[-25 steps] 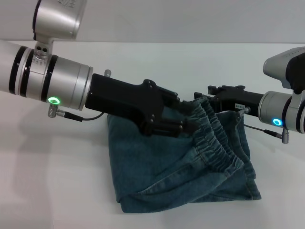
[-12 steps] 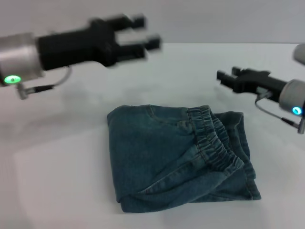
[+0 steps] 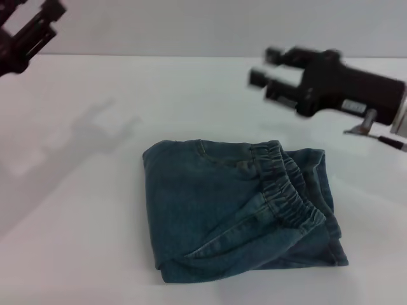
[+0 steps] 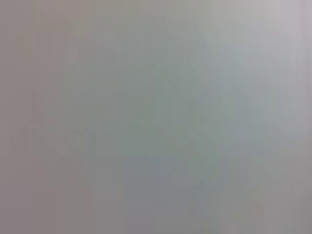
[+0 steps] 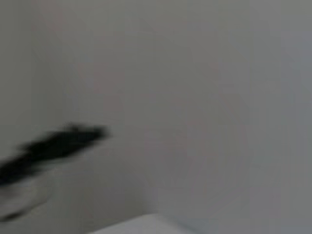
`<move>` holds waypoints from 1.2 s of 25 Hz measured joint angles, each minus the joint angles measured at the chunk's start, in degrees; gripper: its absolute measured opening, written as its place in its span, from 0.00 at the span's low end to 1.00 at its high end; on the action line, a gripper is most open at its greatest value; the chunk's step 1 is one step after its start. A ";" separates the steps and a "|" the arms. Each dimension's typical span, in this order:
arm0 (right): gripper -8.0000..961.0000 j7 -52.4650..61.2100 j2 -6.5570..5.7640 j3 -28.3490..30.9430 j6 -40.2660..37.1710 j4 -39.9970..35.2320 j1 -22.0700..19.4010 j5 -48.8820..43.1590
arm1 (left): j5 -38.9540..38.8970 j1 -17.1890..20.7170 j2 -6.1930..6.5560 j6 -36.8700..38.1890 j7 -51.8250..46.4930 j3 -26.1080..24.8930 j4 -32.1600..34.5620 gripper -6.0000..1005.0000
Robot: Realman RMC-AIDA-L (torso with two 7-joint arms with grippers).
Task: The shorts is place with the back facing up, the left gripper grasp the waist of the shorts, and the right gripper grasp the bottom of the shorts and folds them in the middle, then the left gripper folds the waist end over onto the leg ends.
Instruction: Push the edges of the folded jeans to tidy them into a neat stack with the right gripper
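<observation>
- Faded blue denim shorts [image 3: 238, 213] lying folded at 6 o'clock on the white table [image 3: 95, 210], ruffled elastic waist [image 3: 289, 187] on top toward 4 o'clock
- Since a second ago: both claws off the cloth and lifted away; folding looks complete, arms retreating
- Slim black left gripper [image 3: 35, 28] up at 10 o'clock, fingers apart, clamped on nothing
- Right gripper [image 3: 270, 70] at 2 o'clock, black fingers apart, empty
- Head view alone showing shorts; left wrist view only blank grey, right wrist view a blurred dark streak

The shorts [image 3: 238, 213] lie on the table [image 3: 82, 210].
</observation>
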 joint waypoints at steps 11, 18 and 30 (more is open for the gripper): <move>0.52 21.49 0.27 -3.24 -24.75 -5.08 15.15 -18.49 | -7.06 4.05 0.08 0.38 7.94 -6.28 -7.84 0.78; 0.52 23.39 0.37 -9.55 -24.99 -1.45 20.61 -23.72 | -7.17 4.08 0.09 0.46 8.40 -6.62 -8.30 0.78; 0.52 23.50 0.54 -17.00 -18.72 9.68 26.59 -25.28 | -7.26 3.52 -0.04 0.49 8.42 -6.13 -8.38 0.78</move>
